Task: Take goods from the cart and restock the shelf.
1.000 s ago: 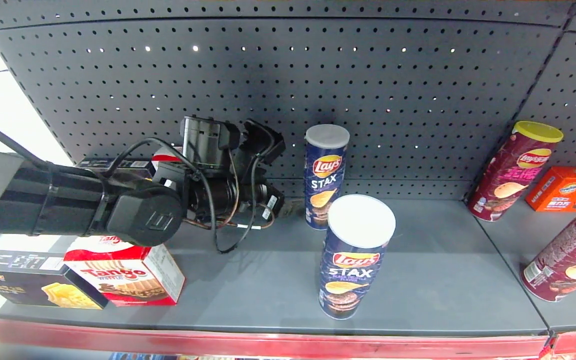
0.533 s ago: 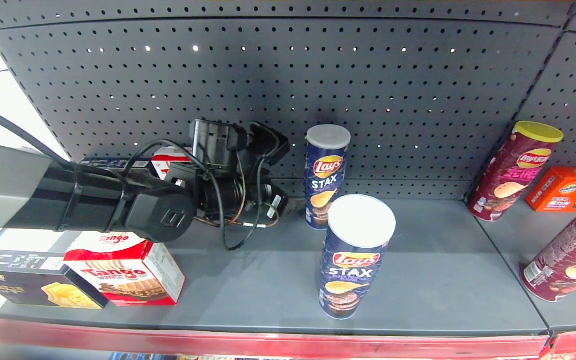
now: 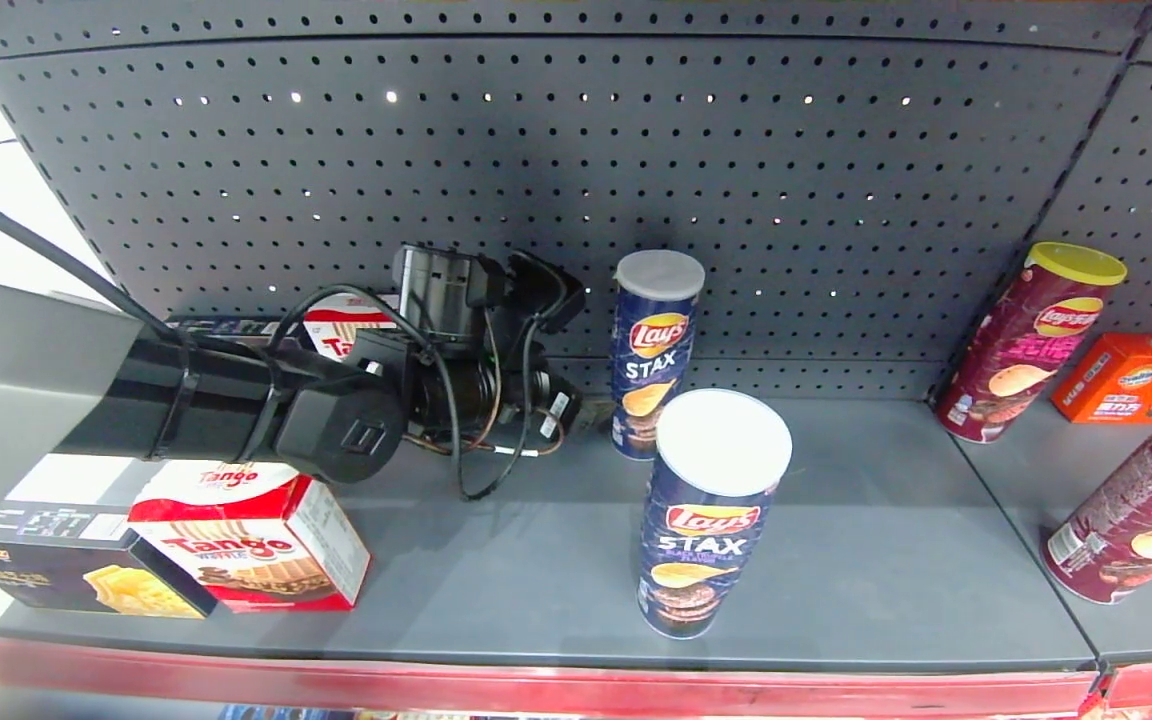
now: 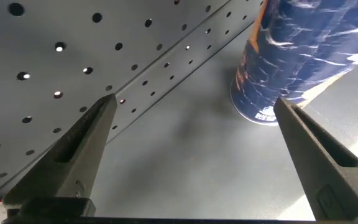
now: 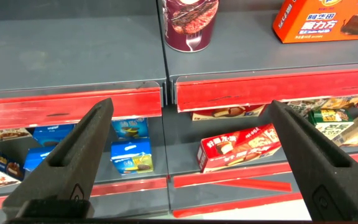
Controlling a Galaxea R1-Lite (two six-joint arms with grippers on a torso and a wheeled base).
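Note:
Two blue chip cans stand upright on the grey shelf [image 3: 866,560]: one at the back [image 3: 654,350] by the pegboard wall, one nearer the front [image 3: 711,515]. My left gripper [image 3: 568,352] is low over the shelf, just left of the rear can and touching it. In the left wrist view the left gripper [image 4: 194,102] is open and holds nothing, with the rear can's base [image 4: 303,56] beyond one fingertip. My right gripper [image 5: 191,104] is open and holds nothing, in front of lower shelves with red edges.
A red-and-white wafer box [image 3: 251,540] and a black box [image 3: 66,570] lie at the shelf's front left, under my left arm. Another wafer box [image 3: 341,330] stands at the back. Maroon cans [image 3: 1026,340] and an orange box [image 3: 1131,375] are on the right.
My left arm has slid to the right along the back of the shelf, bringing its open gripper closer to the rear blue can. The rear wafer box has come further into sight behind it.

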